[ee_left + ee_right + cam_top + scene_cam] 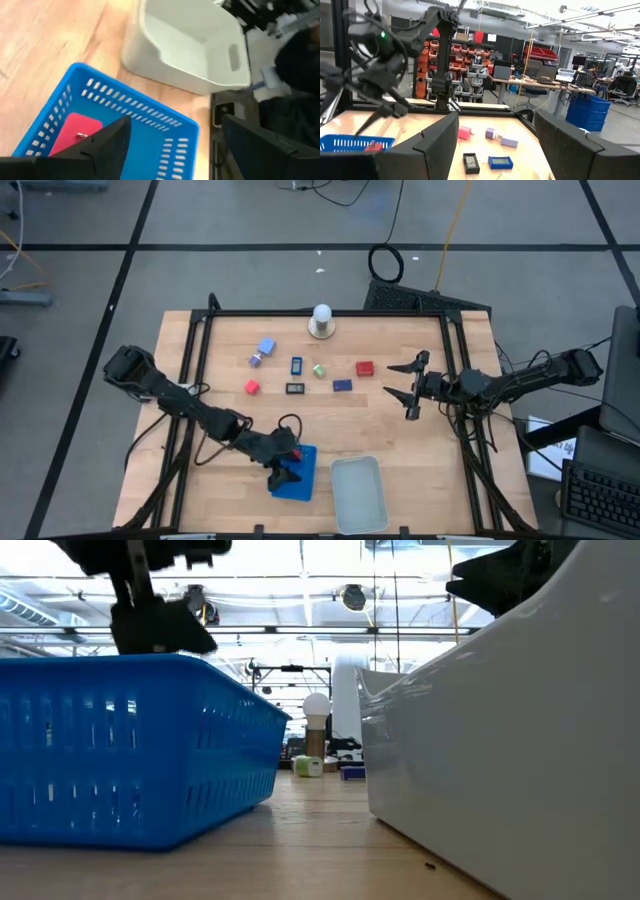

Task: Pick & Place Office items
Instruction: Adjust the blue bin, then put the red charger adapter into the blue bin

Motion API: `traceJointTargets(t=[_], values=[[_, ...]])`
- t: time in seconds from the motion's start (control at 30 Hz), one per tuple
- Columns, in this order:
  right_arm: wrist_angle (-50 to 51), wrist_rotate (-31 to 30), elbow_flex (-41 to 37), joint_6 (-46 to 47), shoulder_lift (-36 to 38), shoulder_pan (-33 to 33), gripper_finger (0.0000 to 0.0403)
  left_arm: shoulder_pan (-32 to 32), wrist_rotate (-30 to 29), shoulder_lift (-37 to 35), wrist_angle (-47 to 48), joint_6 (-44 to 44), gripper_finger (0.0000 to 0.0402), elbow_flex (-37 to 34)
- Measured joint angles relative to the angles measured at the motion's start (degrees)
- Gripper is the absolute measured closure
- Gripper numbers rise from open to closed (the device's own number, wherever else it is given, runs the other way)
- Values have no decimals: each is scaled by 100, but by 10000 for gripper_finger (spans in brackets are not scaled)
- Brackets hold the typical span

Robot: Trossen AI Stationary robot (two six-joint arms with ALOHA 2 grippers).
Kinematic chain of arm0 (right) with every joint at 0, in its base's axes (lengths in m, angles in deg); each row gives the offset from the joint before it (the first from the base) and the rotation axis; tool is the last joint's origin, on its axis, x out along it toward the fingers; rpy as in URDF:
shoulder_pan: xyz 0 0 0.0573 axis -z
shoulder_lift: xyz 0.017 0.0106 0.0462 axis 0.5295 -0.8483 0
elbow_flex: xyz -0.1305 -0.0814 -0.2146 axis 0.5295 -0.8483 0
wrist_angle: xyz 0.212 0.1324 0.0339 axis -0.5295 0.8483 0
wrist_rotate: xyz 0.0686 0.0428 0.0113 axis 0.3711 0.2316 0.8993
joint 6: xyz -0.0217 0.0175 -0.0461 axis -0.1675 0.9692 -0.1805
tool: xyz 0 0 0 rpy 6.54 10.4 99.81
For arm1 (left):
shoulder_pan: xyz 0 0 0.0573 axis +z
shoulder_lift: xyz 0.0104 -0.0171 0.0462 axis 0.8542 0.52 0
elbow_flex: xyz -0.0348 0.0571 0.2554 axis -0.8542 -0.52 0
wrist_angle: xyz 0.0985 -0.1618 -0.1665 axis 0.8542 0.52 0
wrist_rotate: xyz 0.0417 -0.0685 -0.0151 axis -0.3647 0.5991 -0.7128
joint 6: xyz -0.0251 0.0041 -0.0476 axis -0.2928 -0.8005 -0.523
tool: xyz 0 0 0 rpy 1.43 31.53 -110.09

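Note:
My left gripper [172, 150] is open and hovers over the blue tray [297, 477] near the table's near edge. A flat red piece [75, 131] lies on the tray's floor below the fingers. My right gripper [405, 383] is open and hangs above the table's right side, apart from every item. On the table's middle lie a light blue block [266, 346], a small purple bit [256, 361], a red block [252, 387], a blue rectangle [297, 365], a black rectangular piece [295, 389], a green bit [320, 370], a dark blue piece [343, 385] and another red block [364, 368].
A white tray [358, 493] stands right of the blue tray at the near edge. A white ball on a round base [321, 320] stands near the far edge. A black frame [448, 340] borders the table. Bare wood lies between the items and the trays.

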Motion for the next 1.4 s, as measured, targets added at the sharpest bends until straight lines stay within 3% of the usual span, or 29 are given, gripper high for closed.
traceJointTargets(t=[0.1, 0.33, 0.47, 0.57, 0.7, 0.83, 1.1, 1.4], values=[[41, 2, 0, 0, -2, 2, 149, -99, -258, -302, -88, 580, 81, -2], [103, 2, 0, 63, -2, 0, 149, -452, -2024, -919, -417, 2754, 75, 0], [243, 4, 0, 99, -1, 0, 149, -340, -2433, -1076, -467, 3389, 82, -58], [351, 4, 0, 214, -2, 4, 149, -9, -2293, -1081, -1095, 3600, 88, -364], [500, 7, 0, 327, -2, 4, 149, 626, -1517, -1040, -2398, 3696, 87, -1080], [779, 7, 0, 497, 0, 7, 149, 1207, -1143, -1205, -2647, 3634, 79, -1751], [1274, -2, 0, 856, -2, 11, 149, 1982, -1140, -2505, -2780, 3960, 70, -2550], [1660, -28, 0, 848, -2, 13, 149, 2330, -1173, -4040, -3265, 4115, 88, -3894]])
